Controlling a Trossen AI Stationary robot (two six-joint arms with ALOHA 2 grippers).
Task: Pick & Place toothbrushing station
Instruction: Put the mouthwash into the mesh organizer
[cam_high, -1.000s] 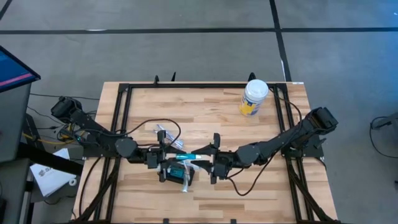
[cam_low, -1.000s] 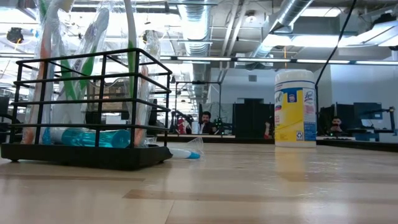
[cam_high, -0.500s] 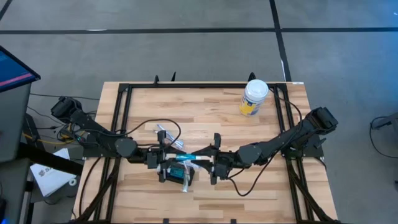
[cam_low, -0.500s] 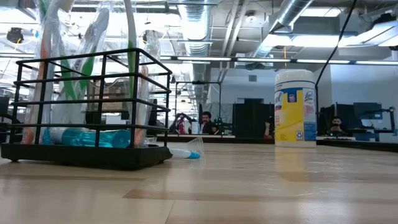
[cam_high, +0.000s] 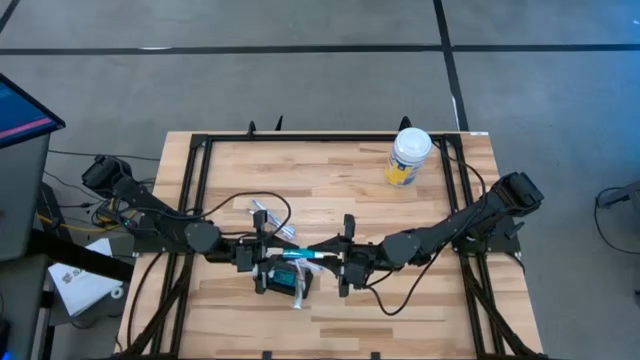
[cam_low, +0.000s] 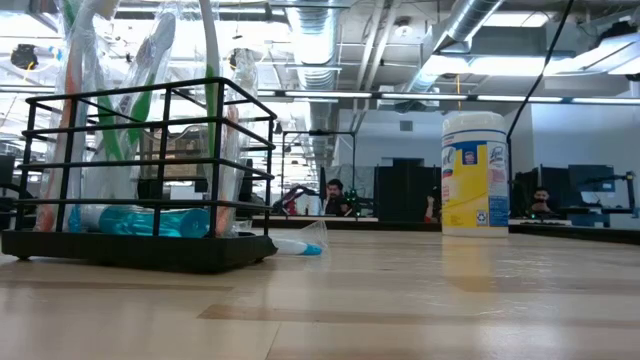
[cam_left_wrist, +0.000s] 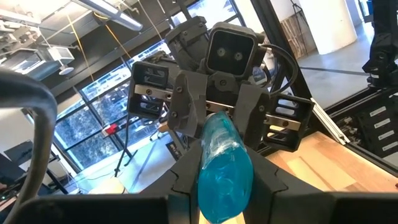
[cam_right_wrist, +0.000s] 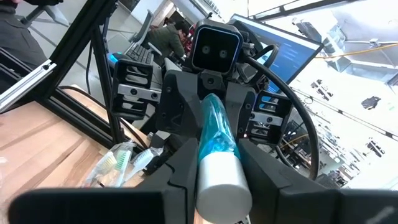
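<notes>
A teal tube with a white cap end (cam_high: 300, 253) hangs level in the air between my two grippers, above the toothbrushing station (cam_high: 283, 283). The station is a black wire holder standing on its base on the table. In the low view the station (cam_low: 140, 165) holds packaged toothbrushes upright, and another teal item lies at its bottom. My left gripper (cam_high: 262, 252) is shut on the tube's teal end. My right gripper (cam_high: 345, 257) is shut on its white end. Neither gripper shows in the low view. My left gripper pinches the tube's teal end (cam_left_wrist: 224, 165) between its two fingers (cam_left_wrist: 268, 183). It comes in level from the table's left, fingers lying along the tube. The tube is lifted clear and runs straight ahead to the other gripper. My right gripper has the tube's white cap end (cam_right_wrist: 222, 183) between its two fingers (cam_right_wrist: 177, 174). It comes in level from the table's right, fingers along the tube. The tube stays level and clear of the holder below.
A white-lidded, yellow-labelled canister (cam_high: 408, 157) stands at the table's far right. Packaged toothbrushes (cam_high: 266, 216) lie on the wood behind the station. A black frame (cam_high: 200, 145) runs round the table's edges. Bare wood lies to the right of the station.
</notes>
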